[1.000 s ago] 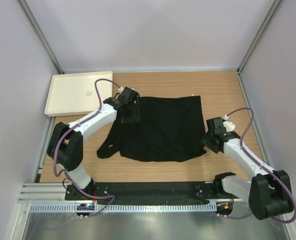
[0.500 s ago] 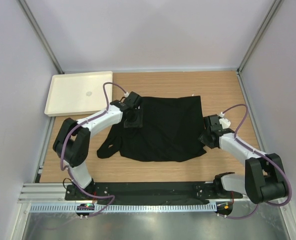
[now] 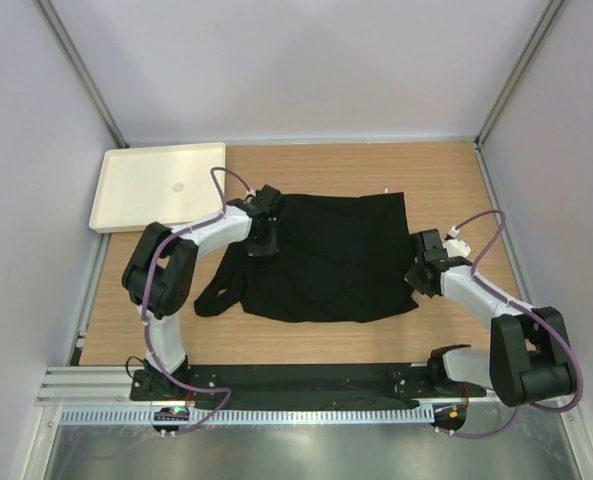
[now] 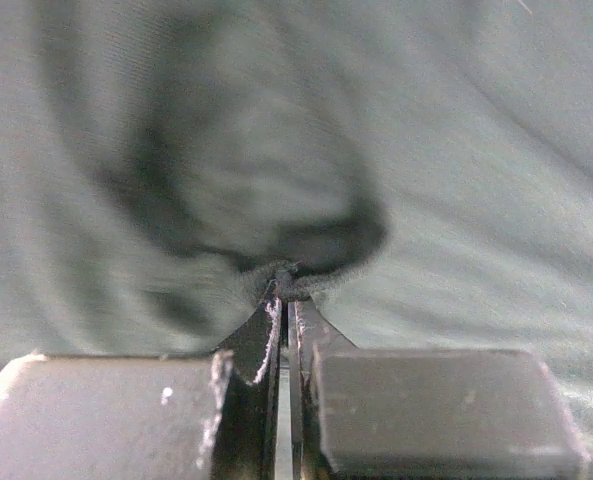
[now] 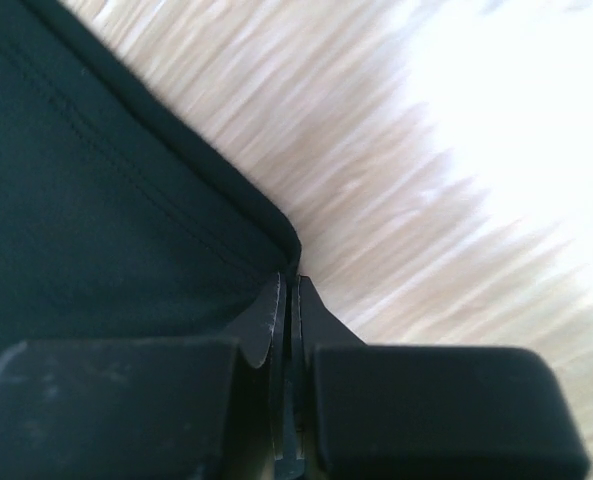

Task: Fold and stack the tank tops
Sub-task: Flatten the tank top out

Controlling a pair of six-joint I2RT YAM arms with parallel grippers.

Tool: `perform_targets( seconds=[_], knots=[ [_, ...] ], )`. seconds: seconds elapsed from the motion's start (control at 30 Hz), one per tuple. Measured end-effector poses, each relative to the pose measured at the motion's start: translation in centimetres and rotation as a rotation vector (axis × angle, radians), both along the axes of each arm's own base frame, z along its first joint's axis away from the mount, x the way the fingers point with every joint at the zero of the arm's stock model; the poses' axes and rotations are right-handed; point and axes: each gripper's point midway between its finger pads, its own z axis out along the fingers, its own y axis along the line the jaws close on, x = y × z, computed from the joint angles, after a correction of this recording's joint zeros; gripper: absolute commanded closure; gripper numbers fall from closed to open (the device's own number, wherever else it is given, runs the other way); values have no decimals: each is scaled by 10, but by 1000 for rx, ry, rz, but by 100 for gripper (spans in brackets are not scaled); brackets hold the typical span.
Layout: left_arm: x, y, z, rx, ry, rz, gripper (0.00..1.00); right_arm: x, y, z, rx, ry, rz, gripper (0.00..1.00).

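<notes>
The black tank top (image 3: 326, 255) lies spread on the wooden table, its straps trailing to the near left (image 3: 214, 298). My left gripper (image 3: 260, 242) is shut on a pinch of the tank top's fabric (image 4: 289, 280) at its left side. My right gripper (image 3: 420, 278) is shut on the tank top's hem corner (image 5: 281, 255) at the near right edge of the cloth. The wrist views show both jaws pressed together with cloth between them.
A cream tray (image 3: 156, 185) lies at the far left corner of the table. Pale enclosure walls and metal posts (image 3: 511, 70) stand around the table. A black rail (image 3: 306, 380) runs along the near edge.
My left gripper came down and closed on the top's left side. My right gripper shifted a little and closed on the hem corner.
</notes>
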Motion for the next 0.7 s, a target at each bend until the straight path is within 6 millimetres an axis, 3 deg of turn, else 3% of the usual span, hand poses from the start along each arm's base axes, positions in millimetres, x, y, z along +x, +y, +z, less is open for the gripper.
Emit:
perform_targets(
  seconds=[0.2, 0.4, 0.5, 0.6, 0.7],
  knots=[
    [31, 34, 29, -89, -37, 117, 100, -11, -28, 8, -23, -15, -152, 99],
    [80, 68, 70, -159, -138, 235, 100, -23, -50, 5, -30, 8, -272, 99],
    [108, 75, 82, -177, -178, 266, 100, -27, -57, 1, -31, 33, -306, 99],
    [136, 77, 80, -182, -196, 285, 100, -30, -61, -1, -33, 46, -322, 99],
    [156, 84, 61, -149, -186, 313, 100, -29, -62, -1, -34, 45, -325, 99]
  ],
)
